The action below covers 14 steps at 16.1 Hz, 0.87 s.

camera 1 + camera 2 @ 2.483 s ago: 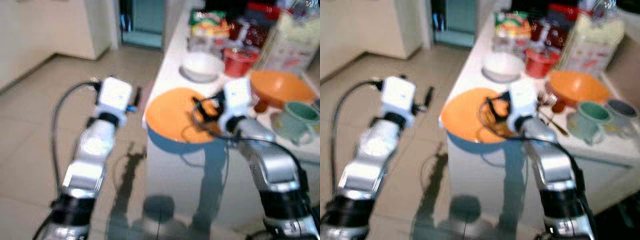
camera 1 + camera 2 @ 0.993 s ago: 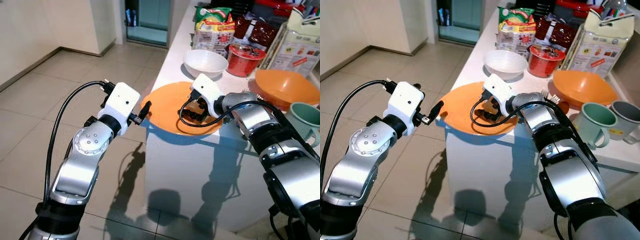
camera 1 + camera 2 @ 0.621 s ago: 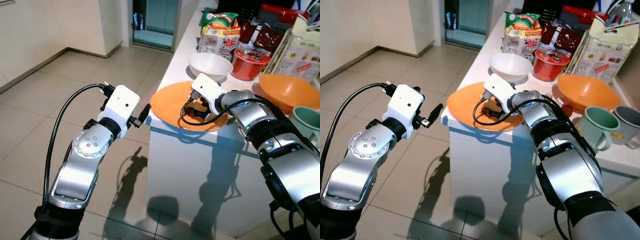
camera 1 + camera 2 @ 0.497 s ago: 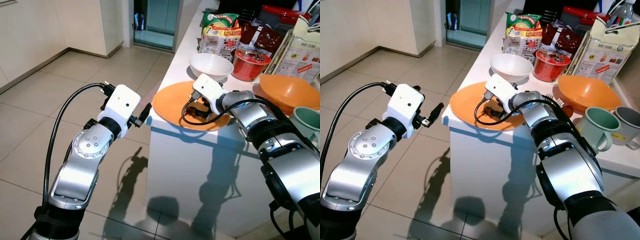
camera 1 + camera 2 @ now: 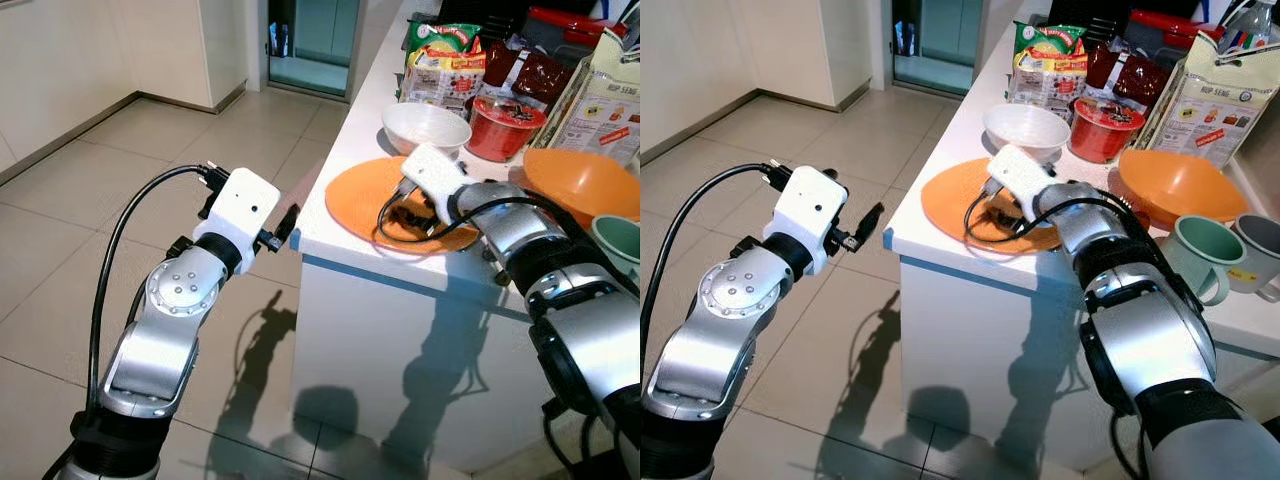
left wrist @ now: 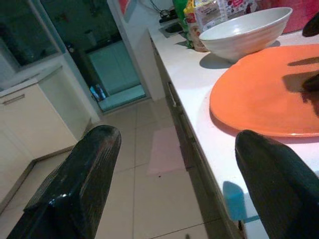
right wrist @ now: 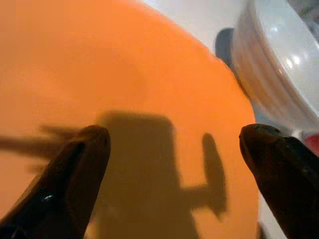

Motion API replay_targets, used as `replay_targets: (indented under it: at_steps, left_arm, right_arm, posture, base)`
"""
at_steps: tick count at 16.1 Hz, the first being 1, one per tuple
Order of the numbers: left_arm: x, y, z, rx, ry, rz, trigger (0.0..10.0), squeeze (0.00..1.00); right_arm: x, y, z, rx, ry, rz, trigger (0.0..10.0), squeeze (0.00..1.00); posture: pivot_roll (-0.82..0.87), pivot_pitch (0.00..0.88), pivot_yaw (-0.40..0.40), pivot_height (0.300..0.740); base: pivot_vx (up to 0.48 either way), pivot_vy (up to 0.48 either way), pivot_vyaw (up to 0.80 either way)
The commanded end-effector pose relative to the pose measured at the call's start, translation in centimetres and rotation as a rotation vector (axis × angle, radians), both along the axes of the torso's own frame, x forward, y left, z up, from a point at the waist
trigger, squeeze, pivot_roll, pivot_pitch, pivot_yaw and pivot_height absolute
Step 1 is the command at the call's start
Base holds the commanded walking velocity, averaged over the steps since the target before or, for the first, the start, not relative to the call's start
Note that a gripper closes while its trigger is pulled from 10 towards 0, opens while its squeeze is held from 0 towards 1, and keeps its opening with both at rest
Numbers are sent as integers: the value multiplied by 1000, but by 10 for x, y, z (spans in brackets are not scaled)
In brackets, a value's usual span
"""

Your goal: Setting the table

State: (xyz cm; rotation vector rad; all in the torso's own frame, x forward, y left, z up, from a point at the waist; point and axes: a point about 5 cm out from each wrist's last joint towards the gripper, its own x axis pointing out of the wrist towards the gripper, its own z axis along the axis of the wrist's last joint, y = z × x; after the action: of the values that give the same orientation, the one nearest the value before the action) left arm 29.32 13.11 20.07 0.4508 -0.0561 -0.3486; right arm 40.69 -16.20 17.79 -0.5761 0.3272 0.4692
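Observation:
A flat orange plate (image 5: 360,195) lies on the white counter (image 5: 335,250), just inside its front-left corner. My right gripper (image 7: 174,144) hovers low over the plate's middle, open, with nothing but the plate's surface between its fingers; its shadow falls on the plate. In the eye views a black finger shows beside its white wrist box (image 5: 432,172). My left gripper (image 5: 285,225) is held in the air off the counter's left side, level with the edge, open and empty. In the left wrist view the plate (image 6: 269,94) lies ahead, past the fingertips (image 6: 99,137).
Behind the plate stand a white bowl (image 5: 425,125) and a red noodle cup (image 5: 505,122), with snack packets (image 5: 445,55) and a carton (image 5: 605,95) farther back. An orange bowl (image 5: 580,180) and a green mug (image 5: 620,235) sit to the right. Tiled floor (image 5: 90,200) lies to the left.
The orange plate, which overhung the counter's corner, has slid inward and now rests fully on the counter. My right gripper moved with it. The left arm has moved a little.

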Motion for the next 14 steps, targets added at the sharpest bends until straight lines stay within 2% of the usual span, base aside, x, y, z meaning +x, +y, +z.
replay_targets:
  at_steps: [1,3,5,7,8,9,10,11,14]
  left_arm:
    - [5,-1,6,-6,-44,22,10000,0]
    - [9,1,10,-57,-65,81,10000,0]
    - [12,0,13,-84,-98,94,10000,0]
    - [13,-3,11,-85,-106,97,10000,0]
    - [14,-3,9,-90,-106,108,10000,0]
    - [16,-3,7,-108,-101,128,10000,0]
    - [18,-1,8,-116,-103,137,10000,0]
    - [19,-1,11,-119,-112,135,10000,0]
    - [21,0,16,-119,-133,130,10000,0]
  right_arm:
    - [7,0,28,163,-67,-18,10000,0]
    - [9,-3,49,310,-125,-24,10000,0]
    - [6,-9,56,408,-180,-44,10000,0]
    - [-10,-18,51,521,-291,-142,10000,0]
    - [-24,-19,49,544,-377,-174,10000,0]
    - [-39,-17,48,608,-431,-195,10000,0]
    - [-49,-14,49,671,-460,-212,10000,0]
    - [-58,-9,46,686,-480,-231,10000,0]
    - [-69,2,41,756,-453,-269,10000,0]
  posture:
    - [77,0,-92,740]
    - [62,0,-80,740]
    - [52,0,-72,740]
    - [39,0,-62,740]
    - [26,0,-49,740]
    - [23,0,-46,740]
    - [17,0,-39,740]
    - [21,0,-38,740]
    - [33,0,-44,740]
  base:
    - [0,0,0]
    - [0,0,0]
    - [0,0,0]
    - [0,0,0]
    - [0,0,0]
    - [0,0,0]
    - [0,0,0]
    - [0,0,0]
    - [85,0,0]
